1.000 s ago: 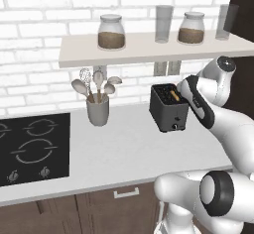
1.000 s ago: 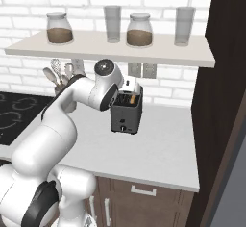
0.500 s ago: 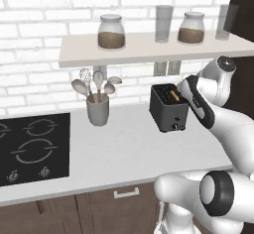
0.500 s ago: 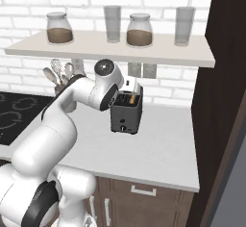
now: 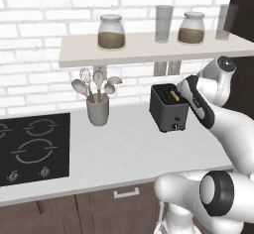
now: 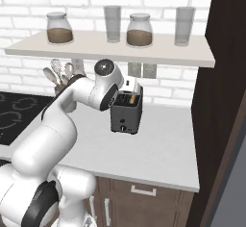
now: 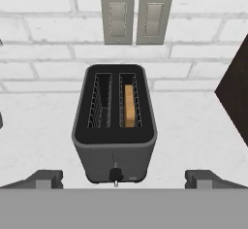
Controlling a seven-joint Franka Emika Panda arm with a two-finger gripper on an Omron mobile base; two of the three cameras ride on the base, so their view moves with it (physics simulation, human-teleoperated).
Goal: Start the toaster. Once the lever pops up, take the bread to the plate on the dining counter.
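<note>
we see a dark grey toaster (image 5: 169, 108) standing upright on a pale kitchen worktop (image 5: 119, 153), close to a white brick wall. in the hand view we look down on its top: two slots run front to back, and a golden-tan slice of bread (image 7: 129, 105) sits low in the right-hand slot, while the left slot holds nothing but wire guides. a small lever knob (image 7: 115, 174) sits low on the toaster's front face. two pale wall switch plates (image 7: 134, 16) are set in the brick just behind it.

our gripper (image 7: 124, 178) hangs just in front of and above the toaster, its two dark fingertips (image 7: 44, 178) spread wide, one to each side of the toaster's front, holding nothing. from the base views we see the white arm bent over the toaster, with the hand hidden behind the arm's upper link.

to the left on the worktop stands a grey utensil holder (image 5: 97, 111) with spoons and a whisk, and farther left a black hob (image 5: 31, 146). above, a wall shelf (image 5: 144, 47) carries two lidded jars with brown contents and two tall clear glasses.
</note>
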